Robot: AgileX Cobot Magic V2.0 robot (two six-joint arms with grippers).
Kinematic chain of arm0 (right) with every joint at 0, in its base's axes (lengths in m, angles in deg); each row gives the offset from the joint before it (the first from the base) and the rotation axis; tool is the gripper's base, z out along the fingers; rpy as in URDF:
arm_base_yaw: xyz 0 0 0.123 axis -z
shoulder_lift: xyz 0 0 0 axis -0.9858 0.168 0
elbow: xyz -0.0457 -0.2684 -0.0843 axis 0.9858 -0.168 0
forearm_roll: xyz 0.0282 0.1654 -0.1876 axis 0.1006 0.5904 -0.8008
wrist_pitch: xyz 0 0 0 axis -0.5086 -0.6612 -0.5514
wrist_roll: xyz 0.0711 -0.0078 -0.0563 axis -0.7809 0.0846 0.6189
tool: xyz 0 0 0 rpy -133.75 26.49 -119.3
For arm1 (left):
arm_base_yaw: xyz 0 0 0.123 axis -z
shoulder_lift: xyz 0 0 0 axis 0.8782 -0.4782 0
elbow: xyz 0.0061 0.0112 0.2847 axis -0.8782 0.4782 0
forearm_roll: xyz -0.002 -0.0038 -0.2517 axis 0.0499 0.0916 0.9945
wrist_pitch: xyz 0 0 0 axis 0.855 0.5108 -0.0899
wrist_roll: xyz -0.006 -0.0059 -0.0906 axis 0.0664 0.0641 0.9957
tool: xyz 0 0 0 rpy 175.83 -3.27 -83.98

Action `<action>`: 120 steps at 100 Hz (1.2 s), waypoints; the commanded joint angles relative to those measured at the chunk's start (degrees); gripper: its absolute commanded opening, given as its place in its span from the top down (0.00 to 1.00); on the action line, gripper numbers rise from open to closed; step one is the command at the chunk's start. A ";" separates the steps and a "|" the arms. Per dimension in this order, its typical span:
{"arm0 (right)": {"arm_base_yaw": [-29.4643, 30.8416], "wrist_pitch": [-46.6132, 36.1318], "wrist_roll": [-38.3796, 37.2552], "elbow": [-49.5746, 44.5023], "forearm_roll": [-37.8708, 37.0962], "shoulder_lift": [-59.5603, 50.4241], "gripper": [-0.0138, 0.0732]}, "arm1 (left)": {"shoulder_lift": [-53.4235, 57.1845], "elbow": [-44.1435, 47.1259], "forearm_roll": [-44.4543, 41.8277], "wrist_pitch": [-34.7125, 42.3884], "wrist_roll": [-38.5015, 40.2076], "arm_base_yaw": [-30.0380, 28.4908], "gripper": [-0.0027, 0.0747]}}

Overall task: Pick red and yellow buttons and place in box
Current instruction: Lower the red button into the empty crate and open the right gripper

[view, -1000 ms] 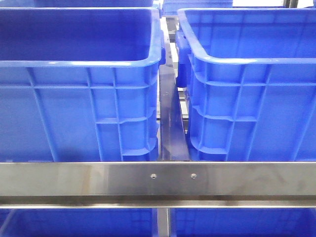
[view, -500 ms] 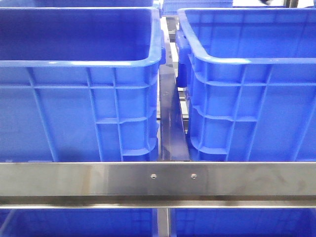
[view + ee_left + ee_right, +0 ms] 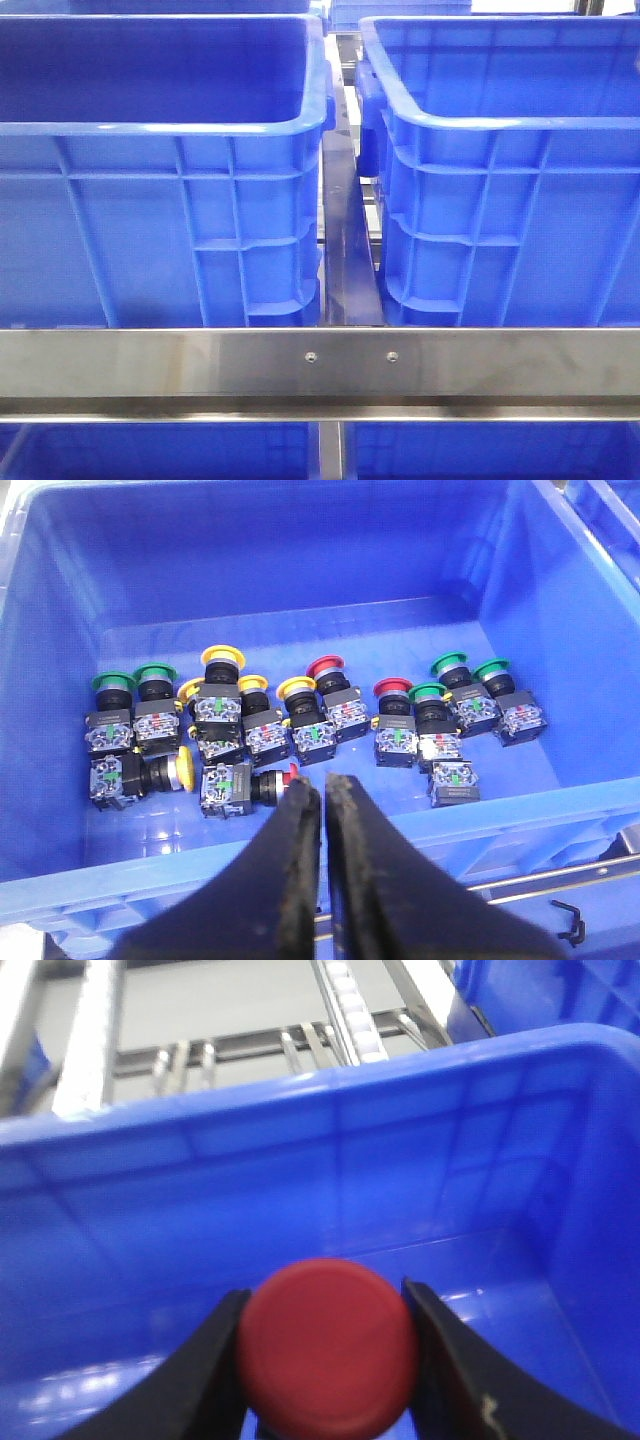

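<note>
My right gripper [image 3: 325, 1296] is shut on a red button [image 3: 328, 1350], whose domed top fills the gap between the fingers. It hangs inside an empty blue box [image 3: 300, 1110]. My left gripper [image 3: 322, 783] is shut and empty, over the near rim of another blue crate [image 3: 560, 810]. That crate holds several push buttons: red ones [image 3: 325, 667] [image 3: 393, 688], yellow ones [image 3: 222, 657] [image 3: 297, 688], and green ones [image 3: 113, 683]. One red button [image 3: 290, 772] lies on its side just past the left fingertips. The front view shows no gripper.
In the front view two blue crates, left [image 3: 150, 128] and right [image 3: 500, 123], stand side by side with a narrow gap [image 3: 345, 250] between them. A steel rail [image 3: 320, 365] crosses in front. More blue crates [image 3: 150, 452] sit below. Rollers [image 3: 345, 1000] lie beyond the box.
</note>
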 commanded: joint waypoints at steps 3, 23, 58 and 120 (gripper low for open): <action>0.42 -2.97 0.99 4.48 -3.29 2.78 0.68 | -0.04 -1.46 0.47 4.57 0.39 -0.01 0.99; 0.42 -5.21 0.93 9.63 -3.29 10.92 0.68 | -0.04 -1.46 0.47 4.57 0.39 -0.01 0.99; 0.50 -5.71 0.93 16.16 -3.29 18.61 0.68 | -0.04 -1.46 0.47 4.57 0.39 -0.01 0.99; 1.62 -3.46 0.93 17.42 -3.29 25.42 0.67 | -0.04 -1.46 0.47 4.57 0.39 -0.01 0.99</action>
